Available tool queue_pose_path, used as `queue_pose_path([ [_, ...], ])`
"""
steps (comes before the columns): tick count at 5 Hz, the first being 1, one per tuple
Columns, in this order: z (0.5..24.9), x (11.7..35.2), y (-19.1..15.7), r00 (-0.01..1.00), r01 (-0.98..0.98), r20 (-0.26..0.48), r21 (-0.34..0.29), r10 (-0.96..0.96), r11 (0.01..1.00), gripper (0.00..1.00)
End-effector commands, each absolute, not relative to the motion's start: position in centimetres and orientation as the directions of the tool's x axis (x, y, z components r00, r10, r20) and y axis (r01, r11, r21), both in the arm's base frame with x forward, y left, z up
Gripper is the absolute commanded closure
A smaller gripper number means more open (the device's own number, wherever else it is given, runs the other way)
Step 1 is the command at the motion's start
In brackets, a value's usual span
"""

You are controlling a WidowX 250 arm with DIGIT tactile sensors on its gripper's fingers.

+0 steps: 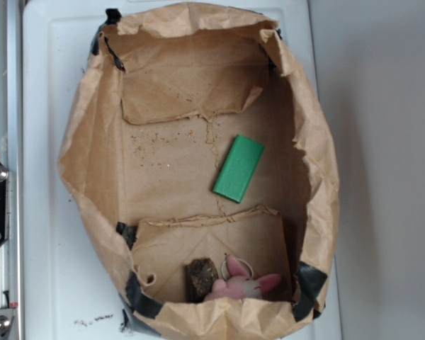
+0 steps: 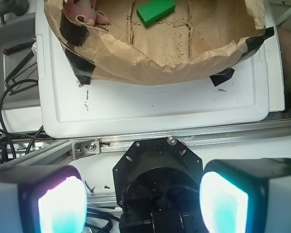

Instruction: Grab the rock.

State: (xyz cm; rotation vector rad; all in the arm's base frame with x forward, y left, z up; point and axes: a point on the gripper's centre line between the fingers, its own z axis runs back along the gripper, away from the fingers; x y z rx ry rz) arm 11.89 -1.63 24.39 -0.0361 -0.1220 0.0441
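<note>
The rock (image 1: 201,278), a small dark mottled lump, lies on the floor of an open brown paper bag (image 1: 85,156) at its near end, touching a pink plush bunny (image 1: 241,285). The exterior view does not show my gripper. In the wrist view my gripper (image 2: 143,204) is open, its two glowing pads (image 2: 63,206) wide apart with nothing between them. It hangs over the robot's black base (image 2: 157,165), well outside the bag (image 2: 150,68). The bag's rim hides the rock in the wrist view.
A flat green block (image 1: 239,168) (image 2: 156,10) lies in the middle of the bag. The bag stands on a white plastic board (image 1: 42,106) (image 2: 160,102). An aluminium rail (image 2: 194,136) runs along the board's edge. Black cables (image 2: 9,97) lie to the left.
</note>
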Motion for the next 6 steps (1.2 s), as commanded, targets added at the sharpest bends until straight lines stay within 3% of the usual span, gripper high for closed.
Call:
queue_pose_path([
  [1,24.4,11.9,-1.6,0.992,-0.042,0.121,-0.039,0.046,0.998,0.0],
  [2,22.9,16.9,-3.0,0.991,-0.017,0.131,-0.055,0.024,0.998,0.0],
  [4,19.1,26.2,-3.4,0.982,-0.124,0.144,0.015,0.121,0.992,0.0],
  [5,16.8,29.3,-2.5,0.981,-0.126,0.157,0.058,0.116,0.99,0.0],
  [6,14.3,30.8,-0.6,0.985,-0.047,0.17,0.065,0.035,0.997,0.0],
])
